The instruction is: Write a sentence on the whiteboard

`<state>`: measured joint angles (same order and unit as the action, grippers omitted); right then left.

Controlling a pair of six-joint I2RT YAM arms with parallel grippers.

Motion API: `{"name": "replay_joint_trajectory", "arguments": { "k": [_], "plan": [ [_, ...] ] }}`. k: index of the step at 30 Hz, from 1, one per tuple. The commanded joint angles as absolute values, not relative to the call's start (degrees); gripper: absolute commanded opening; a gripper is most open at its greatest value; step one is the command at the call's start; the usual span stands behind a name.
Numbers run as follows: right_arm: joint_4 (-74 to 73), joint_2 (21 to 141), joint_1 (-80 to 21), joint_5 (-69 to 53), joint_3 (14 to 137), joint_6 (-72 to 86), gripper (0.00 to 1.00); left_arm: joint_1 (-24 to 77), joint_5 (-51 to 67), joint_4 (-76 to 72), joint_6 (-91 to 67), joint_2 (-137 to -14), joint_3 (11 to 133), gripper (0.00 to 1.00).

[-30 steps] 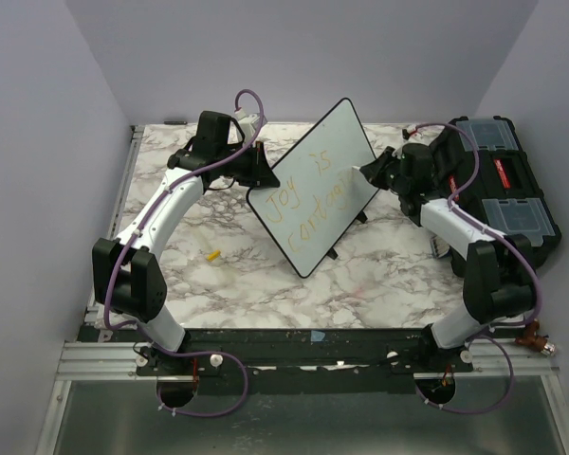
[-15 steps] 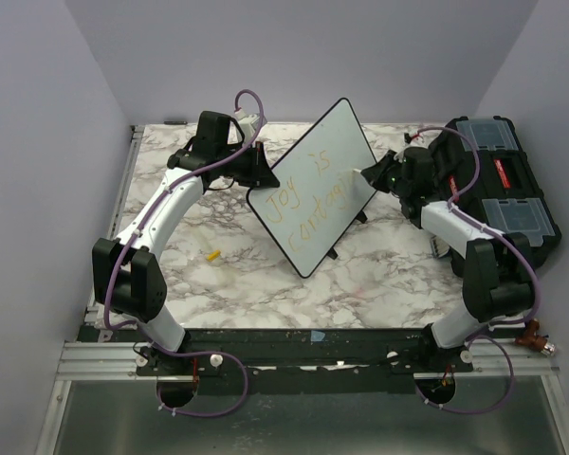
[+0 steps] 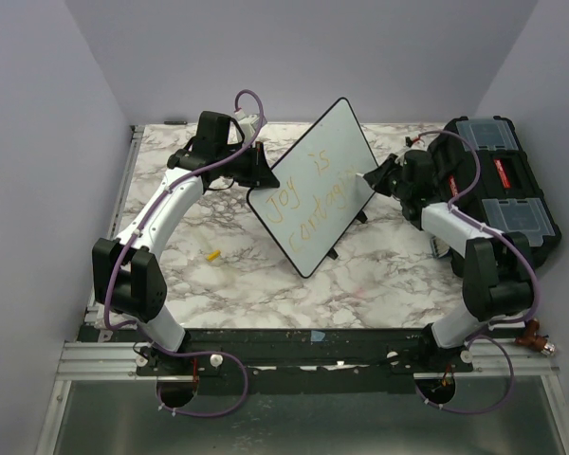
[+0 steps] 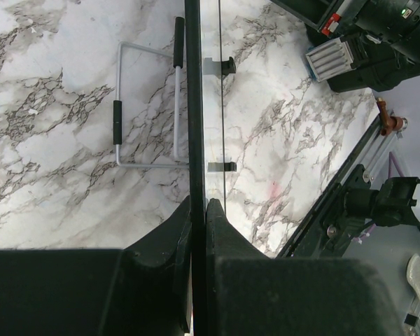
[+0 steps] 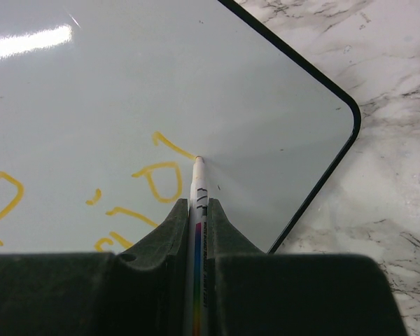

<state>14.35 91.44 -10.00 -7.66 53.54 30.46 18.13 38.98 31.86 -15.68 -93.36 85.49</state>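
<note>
Yellow-orange sentence (image 3: 308, 194), possibly incomplete, on tilted whiteboard (image 3: 339, 128)

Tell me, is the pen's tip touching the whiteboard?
Touching. The right wrist view shows the tip of the pen pressed onto the whiteboard at the end of a yellow stroke, with no gap.

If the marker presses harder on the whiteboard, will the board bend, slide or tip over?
Probably stiff: the whiteboard edge looks straight in the left wrist view. It seems light and thin, so alone it might tip back on its wire stand. The left fingers clamp its rim, which likely steadies it against the marker.
</note>
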Motion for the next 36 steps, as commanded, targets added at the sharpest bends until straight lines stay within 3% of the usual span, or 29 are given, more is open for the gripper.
{"name": "replay_joint_trajectory", "arguments": {
  "k": [1, 20, 36],
  "plan": [
    [11.92, 94.32, -10.63, -7.41, 56.73, 29.72, 0.01, 19.69, 38.06, 34.74, -9.67, -93.89, 85.34, 0.00],
    [11.67, 97.30, -10.63, -9.77, 63.19, 31.20, 0.01, 19.69, 37.78, 34.98, -9.49, -93.77, 85.40, 0.00],
    [13.33, 96.02, -10.65, -9.72, 56.29, 31.56, 0.01, 19.69, 37.93, 34.90, -9.58, -93.87, 85.49, 0.00]
  ]
}}
